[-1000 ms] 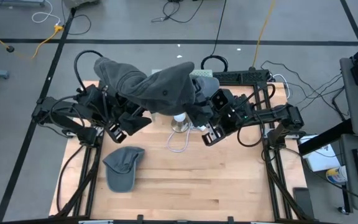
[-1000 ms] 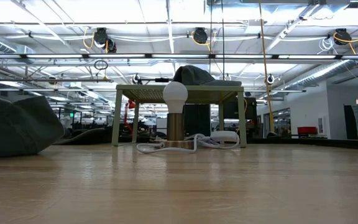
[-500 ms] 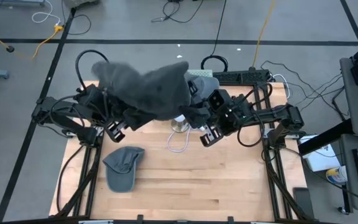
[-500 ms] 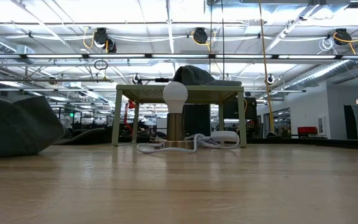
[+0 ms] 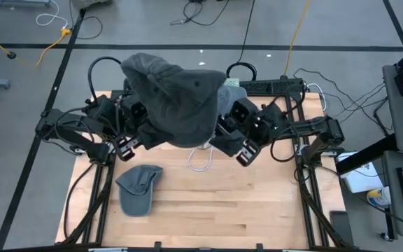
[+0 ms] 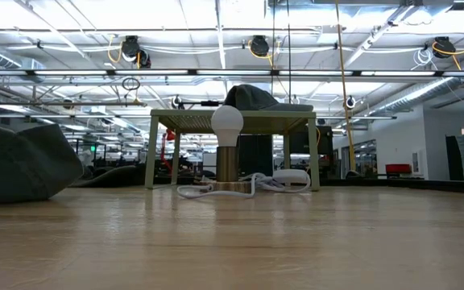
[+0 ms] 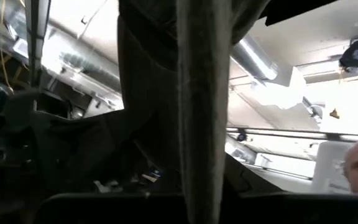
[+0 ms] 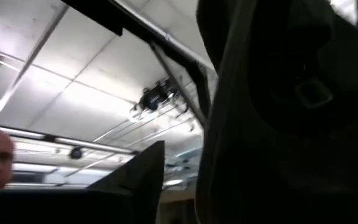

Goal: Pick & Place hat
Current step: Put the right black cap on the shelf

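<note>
dark grey cloth hat point(image 5: 177, 98) was held aloft over the wooden table point(image 5: 257, 203) at its 12 o'clock edge between left gripper point(image 5: 126, 143) and right gripper point(image 5: 243, 150); finger states could not be told. second grey cap point(image 5: 137, 187) lay at 8 o'clock.

Dark grey hat point(image 5: 177, 98) lifted high above table's far middle, crumpled, hanging between both arms. Second grey cap point(image 5: 137, 187) flat on table, near left, brim toward front.
</note>
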Robot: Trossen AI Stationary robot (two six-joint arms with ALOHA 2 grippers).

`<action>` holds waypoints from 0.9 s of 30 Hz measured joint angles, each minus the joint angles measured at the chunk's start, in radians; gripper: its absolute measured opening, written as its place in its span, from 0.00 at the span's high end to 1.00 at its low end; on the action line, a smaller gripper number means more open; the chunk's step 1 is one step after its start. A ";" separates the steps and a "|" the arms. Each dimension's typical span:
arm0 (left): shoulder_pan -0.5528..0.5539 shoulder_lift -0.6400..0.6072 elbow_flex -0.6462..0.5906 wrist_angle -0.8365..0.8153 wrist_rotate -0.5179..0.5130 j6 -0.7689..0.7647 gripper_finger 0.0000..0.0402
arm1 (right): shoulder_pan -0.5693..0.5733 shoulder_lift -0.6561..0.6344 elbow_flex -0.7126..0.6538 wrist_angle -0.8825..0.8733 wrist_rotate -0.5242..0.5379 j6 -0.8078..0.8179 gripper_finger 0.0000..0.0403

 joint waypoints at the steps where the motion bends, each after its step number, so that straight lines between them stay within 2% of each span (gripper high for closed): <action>1: 0.000 -0.001 0.000 -0.006 0.009 -0.014 0.96 | -0.006 -0.008 -0.001 -0.027 -0.019 0.034 0.49; 5: 0.000 -0.004 0.000 -0.037 0.028 -0.053 0.98 | -0.020 -0.045 -0.001 -0.191 -0.037 0.126 0.40; 10: 0.005 -0.019 0.000 -0.136 0.027 -0.125 0.96 | -0.019 -0.088 -0.002 -0.335 -0.033 0.144 0.37; 15: 0.006 -0.046 0.000 -0.258 0.023 -0.137 0.98 | -0.007 -0.135 -0.002 -0.455 -0.033 0.149 0.38; 21: 0.006 -0.072 0.000 -0.331 0.017 -0.156 0.98 | -0.005 -0.207 -0.002 -0.659 -0.025 0.147 0.41; 27: 0.006 -0.087 0.000 -0.374 0.001 -0.156 0.97 | -0.004 -0.232 -0.002 -0.726 0.018 0.149 0.48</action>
